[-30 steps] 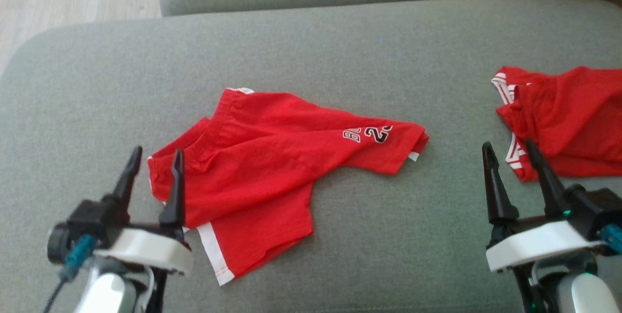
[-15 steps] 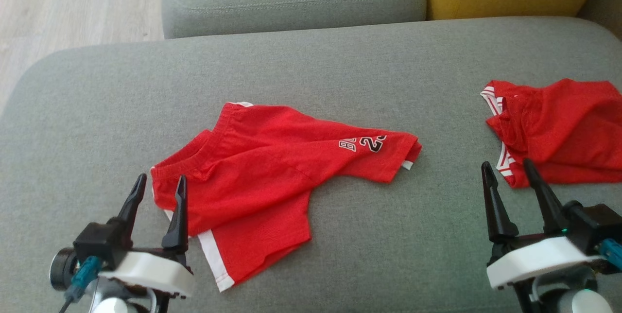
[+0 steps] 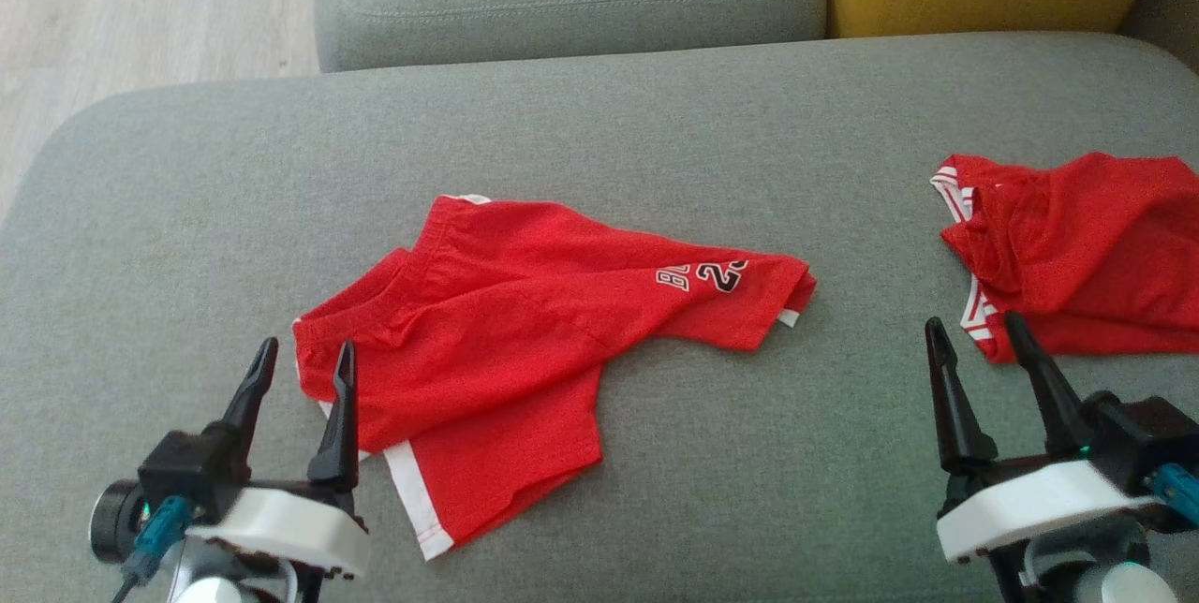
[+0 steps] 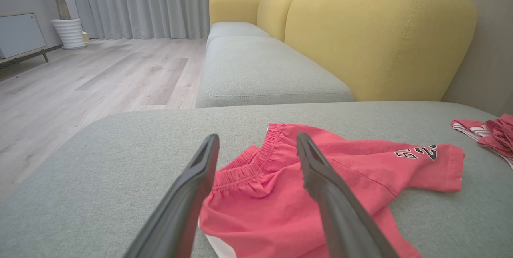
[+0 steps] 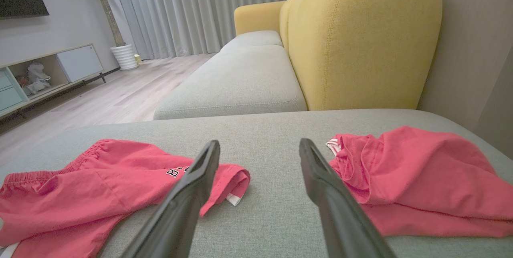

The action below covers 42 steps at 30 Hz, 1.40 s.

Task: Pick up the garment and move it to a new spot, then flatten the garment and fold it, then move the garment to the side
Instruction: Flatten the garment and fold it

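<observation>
On the grey seat cushion (image 3: 656, 116), little had changed over the last 1 second. The head view had tipped so that the whole scene slid down the picture. That was the camera's doing, not the cloth's. The red shorts (image 3: 487, 331) lay in the same rumpled shape at the middle of the cushion, waistband to the robot's left. 1 leg, with its black-and-white number print, stretched right, and the white-striped leg lay nearer the robot. Against the shorts, the left gripper (image 3: 308, 343) seemed to have eased back a touch toward the robot. It had also lost its blur, so I judged it had settled. The task's first step looked not yet begun: nothing was lifted or flattened.

The left gripper's 2 fingers (image 3: 341, 397) stood moderately apart and held nothing. The left wrist view showed them straddling the elastic waistband, though I could not tell whether either touched the cloth. The right gripper (image 3: 972, 320) was parted about as widely and was also empty. It hovered over bare cushion between the shorts and a second red garment (image 3: 1077, 247) off to the right, its outer finger near that garment's striped edge.
</observation>
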Available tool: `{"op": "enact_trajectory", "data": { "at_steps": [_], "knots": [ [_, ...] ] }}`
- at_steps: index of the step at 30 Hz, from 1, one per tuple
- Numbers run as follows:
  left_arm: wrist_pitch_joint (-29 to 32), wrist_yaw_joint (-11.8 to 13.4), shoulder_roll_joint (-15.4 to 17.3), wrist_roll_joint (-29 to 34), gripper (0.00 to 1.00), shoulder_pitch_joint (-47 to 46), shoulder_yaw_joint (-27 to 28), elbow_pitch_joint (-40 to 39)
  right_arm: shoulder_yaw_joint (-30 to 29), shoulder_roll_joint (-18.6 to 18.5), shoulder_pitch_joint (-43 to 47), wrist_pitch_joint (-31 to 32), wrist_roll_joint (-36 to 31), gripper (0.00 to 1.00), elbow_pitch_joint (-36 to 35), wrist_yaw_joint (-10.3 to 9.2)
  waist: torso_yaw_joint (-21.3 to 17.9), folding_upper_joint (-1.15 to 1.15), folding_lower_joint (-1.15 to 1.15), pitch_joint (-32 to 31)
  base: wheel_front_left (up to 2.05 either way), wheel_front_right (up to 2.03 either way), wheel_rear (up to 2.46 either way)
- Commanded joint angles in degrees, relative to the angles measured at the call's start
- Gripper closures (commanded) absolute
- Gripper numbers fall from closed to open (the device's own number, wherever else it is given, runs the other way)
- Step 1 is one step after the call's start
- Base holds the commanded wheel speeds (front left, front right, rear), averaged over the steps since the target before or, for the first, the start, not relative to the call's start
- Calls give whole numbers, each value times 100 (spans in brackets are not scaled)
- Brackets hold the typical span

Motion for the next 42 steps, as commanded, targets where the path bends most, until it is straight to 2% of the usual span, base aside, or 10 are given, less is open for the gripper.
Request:
{"op": "enact_trajectory", "data": {
  "at_steps": [1, 10, 16, 22, 29, 34, 39, 40, 41, 42],
  "knots": [
    [-2, 59, 137, 2, 0, -236, 182, -210, 122, -32, -166, -14, 31, 0, -221, 39, 6, 0, 0, 0, 0, 0, 0],
    [-16, 70, 131, -6, 0, -281, 137, -181, 111, -32, -168, 9, 36, 0, -224, 39, 50, 0, 0, 2, 0, 0, 0],
    [-32, 38, 119, 5, 0, -416, 94, -191, 470, -32, -284, 95, -49, 0, -153, 39, 169, 0, 0, 108, 0, 0, 0],
    [-84, -40, 61, 47, 0, -715, 20, -185, 1809, -108, -758, 321, -189, 0, 462, 39, 527, 0, 0, 357, 0, 0, 0],
    [-184, -195, -199, 88, 0, -1114, -123, -11, 3908, -532, -1678, 518, 35, 0, 2012, 39, 1216, 0, 0, 606, 0, 0, 0],
    [-214, -262, -327, 125, 0, -1244, -138, 110, 4716, -665, -2321, 440, 114, 0, 2779, 39, 1494, 0, 0, 763, 0, 0, 0],
    [-225, -293, -403, 161, 0, -1282, -62, 160, 5124, -636, -2825, 507, 32, 0, 3468, 39, 1581, 0, 0, 879, 0, 0, 0],
    [-226, -303, -419, 172, 0, -1291, -40, 153, 5193, -601, -2878, 547, 80, 20, 3600, 39, 1585, 0, 0, 894, 0, 0, 0],
    [-227, -314, -436, 188, 0, -1296, -21, 150, 5267, -580, -2948, 563, 95, 77, 3709, 39, 1588, 0, 0, 899, 0, 0, 0],
    [-227, -326, -450, 202, 0, -1295, -1, 151, 5306, -553, -2998, 548, 137, 100, 3791, 39, 1585, 0, 0, 899, 0, 0, 0]
  ]
}}
